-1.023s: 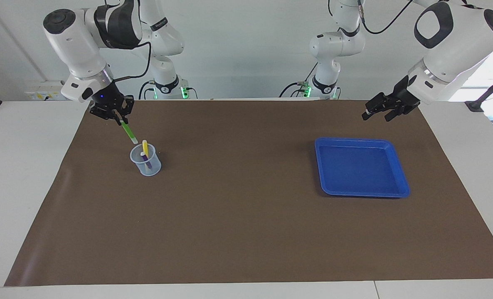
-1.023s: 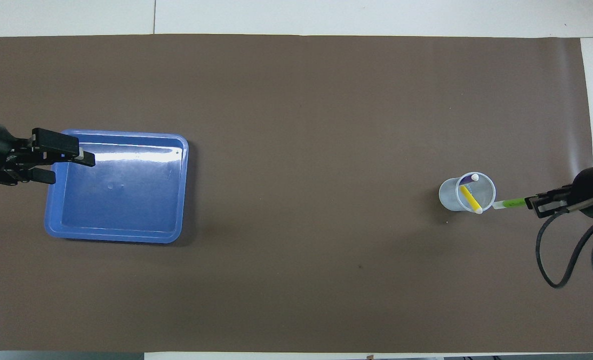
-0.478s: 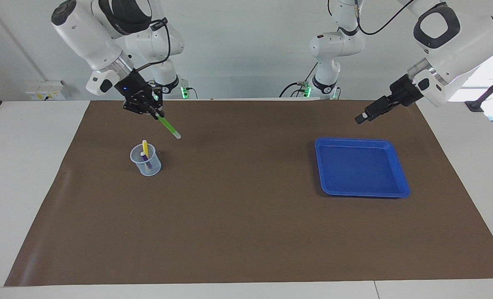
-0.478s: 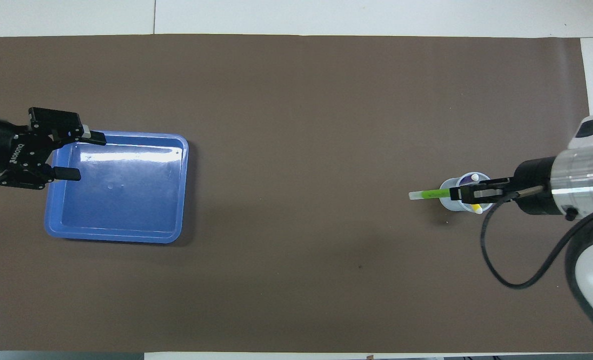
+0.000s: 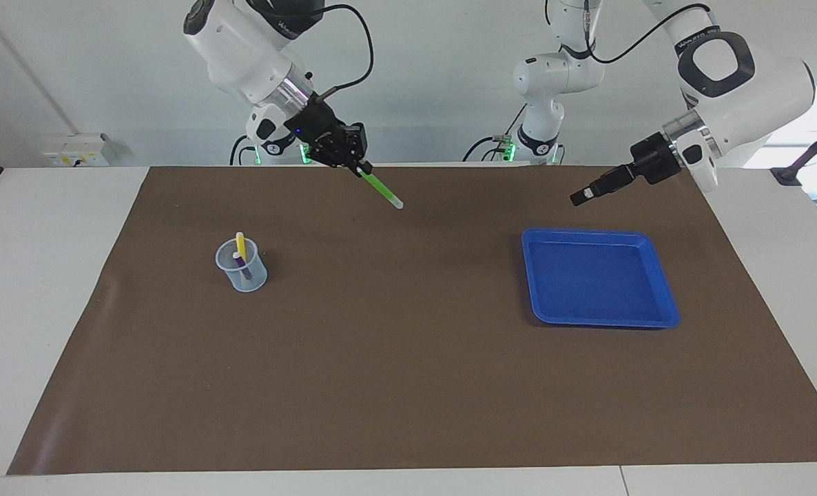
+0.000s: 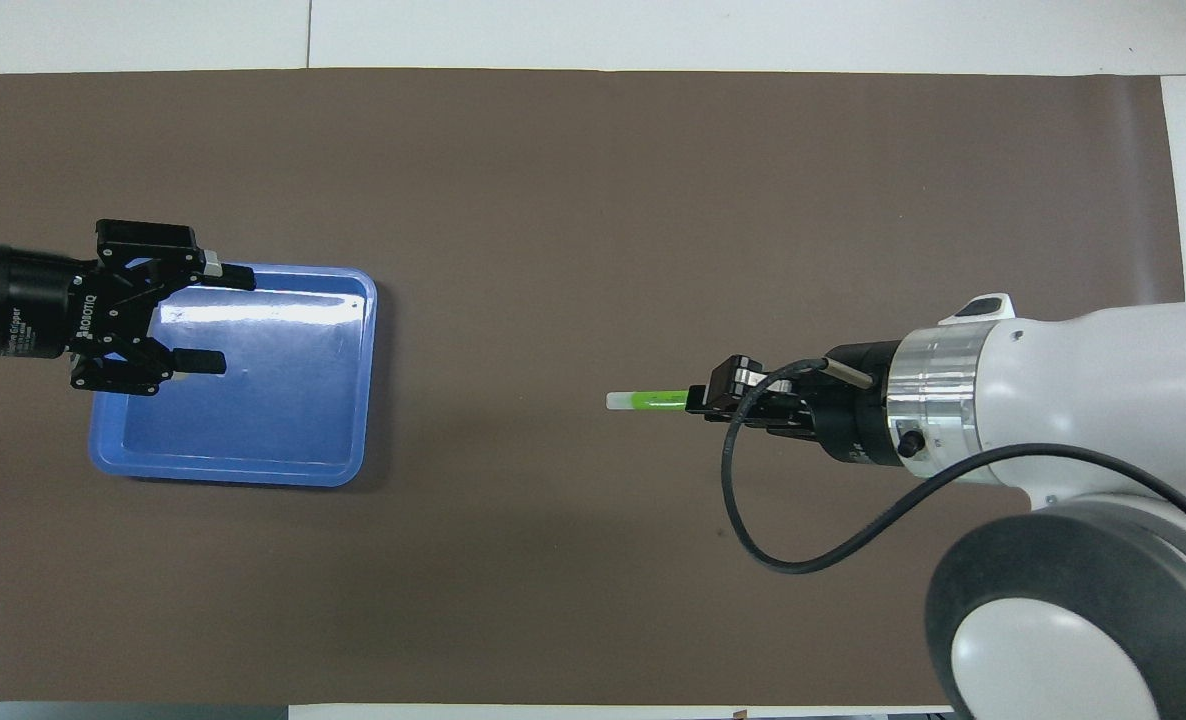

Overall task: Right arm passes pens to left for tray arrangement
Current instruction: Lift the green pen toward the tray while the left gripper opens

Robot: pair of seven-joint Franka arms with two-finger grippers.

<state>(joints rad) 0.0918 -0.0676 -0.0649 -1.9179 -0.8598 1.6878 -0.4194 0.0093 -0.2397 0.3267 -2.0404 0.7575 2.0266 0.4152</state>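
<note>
Green pen (image 5: 379, 187) (airborne), cup (image 5: 242, 266), tray (image 5: 598, 315)

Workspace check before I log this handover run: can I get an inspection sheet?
Surface: brown mat on white table.
Job's things: green pen in the right hand, above the mat; yellow pen and purple pen standing in the cup; tray holds nothing.
Clutter: nothing seen.
Hands: right shut on green pen; left hand open over the tray's rim.
Cables: black cable looping off right wrist.
Surroundings: wall socket.
</note>
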